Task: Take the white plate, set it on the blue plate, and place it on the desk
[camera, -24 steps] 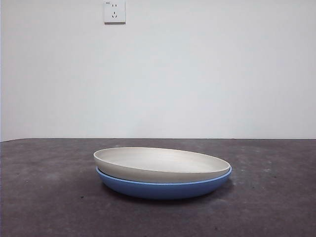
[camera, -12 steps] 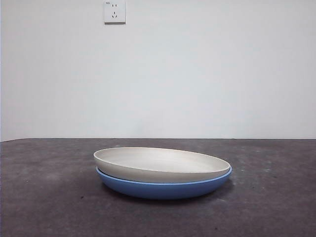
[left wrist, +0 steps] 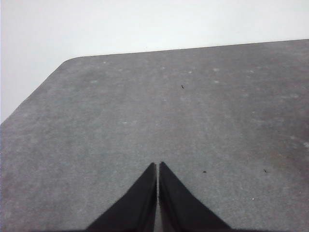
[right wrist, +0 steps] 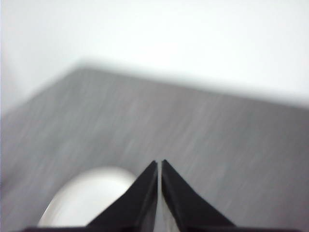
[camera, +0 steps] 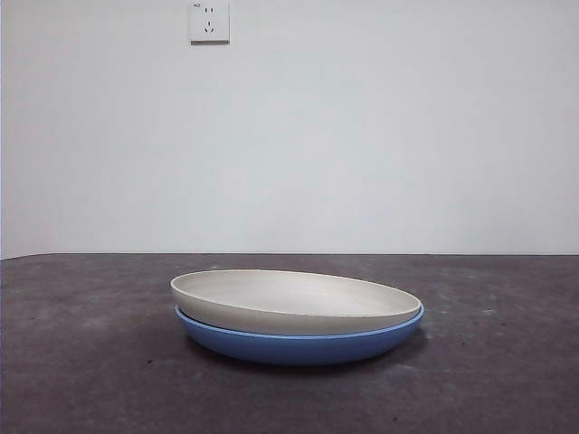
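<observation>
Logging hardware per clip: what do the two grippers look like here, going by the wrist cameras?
The left gripper shows two plain matte black jaws, each tapering to a pointed tip, with only a thin pale seam between them. The right gripper looks the same, though its picture is blurred. No cables, markings or labels are visible on either. The front view shows no arm at all.

No legible text or labels anywhere.
</observation>
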You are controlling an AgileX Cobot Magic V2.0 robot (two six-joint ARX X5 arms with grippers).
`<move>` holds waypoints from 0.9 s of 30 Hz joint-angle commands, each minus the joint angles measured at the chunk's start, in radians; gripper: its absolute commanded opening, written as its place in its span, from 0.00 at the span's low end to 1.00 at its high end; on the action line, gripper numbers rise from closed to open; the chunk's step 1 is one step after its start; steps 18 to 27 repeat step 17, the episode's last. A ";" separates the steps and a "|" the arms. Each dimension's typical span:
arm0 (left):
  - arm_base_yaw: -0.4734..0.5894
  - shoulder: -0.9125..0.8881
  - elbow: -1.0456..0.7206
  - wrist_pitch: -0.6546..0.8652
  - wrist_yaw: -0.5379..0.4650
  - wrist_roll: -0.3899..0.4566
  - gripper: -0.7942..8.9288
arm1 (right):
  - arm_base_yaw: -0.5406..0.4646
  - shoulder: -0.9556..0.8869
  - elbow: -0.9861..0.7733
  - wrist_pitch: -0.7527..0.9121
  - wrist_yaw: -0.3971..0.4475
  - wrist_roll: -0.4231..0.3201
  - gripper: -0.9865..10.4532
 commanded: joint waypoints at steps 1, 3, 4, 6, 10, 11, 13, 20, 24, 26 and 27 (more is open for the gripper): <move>0.003 0.000 -0.021 -0.007 -0.003 -0.002 0.09 | -0.075 -0.069 -0.079 0.139 0.004 0.005 0.09; 0.003 0.000 -0.021 -0.007 -0.003 -0.002 0.09 | -0.130 -0.136 -0.175 0.259 0.003 0.004 0.09; 0.003 0.000 -0.021 -0.007 -0.003 -0.002 0.09 | -0.148 -0.161 -0.214 0.299 0.003 0.005 0.09; 0.003 0.000 -0.021 -0.007 -0.003 -0.002 0.09 | -0.193 -0.240 -0.329 0.394 0.007 0.005 0.09; 0.003 0.000 -0.021 -0.007 -0.003 -0.002 0.09 | -0.236 -0.369 -0.519 0.518 0.058 0.006 0.09; 0.003 0.000 -0.021 -0.007 -0.003 -0.002 0.09 | -0.241 -0.405 -0.570 0.545 0.081 0.006 0.09; 0.003 0.000 -0.021 -0.007 -0.003 -0.002 0.09 | -0.241 -0.458 -0.644 0.584 0.114 0.009 0.09; 0.003 0.000 -0.021 -0.007 -0.003 -0.002 0.09 | -0.241 -0.556 -0.779 0.642 0.160 0.014 0.09; 0.003 0.000 -0.021 -0.007 -0.003 -0.002 0.09 | -0.241 -0.556 -0.779 0.642 0.160 0.014 0.09; 0.003 0.000 -0.021 -0.007 -0.003 -0.002 0.09 | -0.241 -0.556 -0.779 0.642 0.160 0.014 0.09; 0.003 0.000 -0.021 -0.007 -0.003 -0.002 0.09 | -0.241 -0.556 -0.779 0.642 0.160 0.014 0.09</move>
